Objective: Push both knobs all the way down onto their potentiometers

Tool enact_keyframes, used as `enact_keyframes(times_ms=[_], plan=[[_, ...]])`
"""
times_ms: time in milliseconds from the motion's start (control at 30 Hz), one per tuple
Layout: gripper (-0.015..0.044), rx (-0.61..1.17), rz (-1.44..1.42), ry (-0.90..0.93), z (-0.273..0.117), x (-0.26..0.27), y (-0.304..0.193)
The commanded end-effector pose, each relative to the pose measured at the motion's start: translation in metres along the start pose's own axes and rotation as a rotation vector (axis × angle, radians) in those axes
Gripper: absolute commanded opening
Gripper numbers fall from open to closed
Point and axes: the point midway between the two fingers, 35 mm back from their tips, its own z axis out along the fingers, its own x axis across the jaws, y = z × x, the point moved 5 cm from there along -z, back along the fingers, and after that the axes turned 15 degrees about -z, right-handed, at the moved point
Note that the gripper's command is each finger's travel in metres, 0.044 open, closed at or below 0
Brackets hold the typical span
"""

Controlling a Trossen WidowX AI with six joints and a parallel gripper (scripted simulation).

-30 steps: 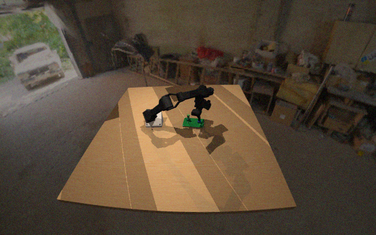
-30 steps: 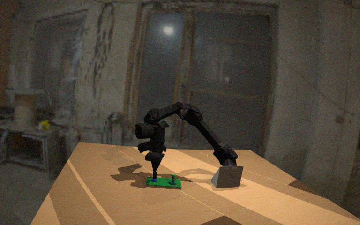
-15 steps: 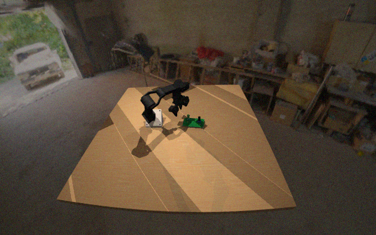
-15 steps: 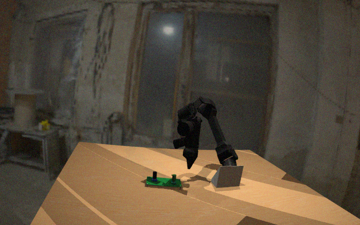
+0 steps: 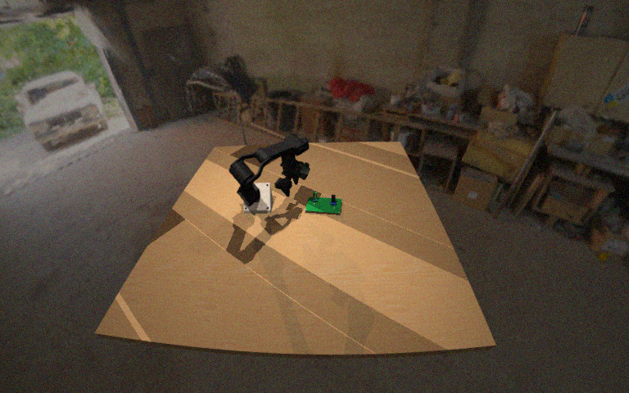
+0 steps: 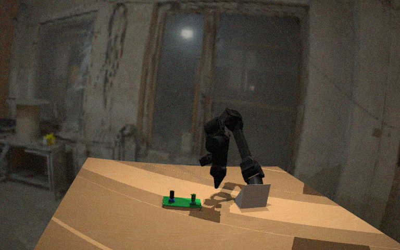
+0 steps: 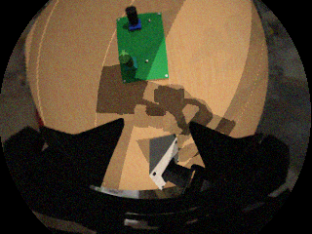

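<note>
Wrist view: open tool [image 5: 290, 184] [image 6: 216, 179] [image 7: 158, 123] hangs apart from the board's [image 5: 323, 206] [image 6: 181, 202] [image 7: 144, 46] near edge.
</note>
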Motion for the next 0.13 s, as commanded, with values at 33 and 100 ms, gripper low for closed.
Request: enact_keyframes(times_ms=[33,100], plan=[[0.0440,0.001,0.007,0.004,-0.0001,-0.0007,-0.0013],[0.0440,0.001,0.007,0.004,-0.0001,-0.0007,-0.0013]])
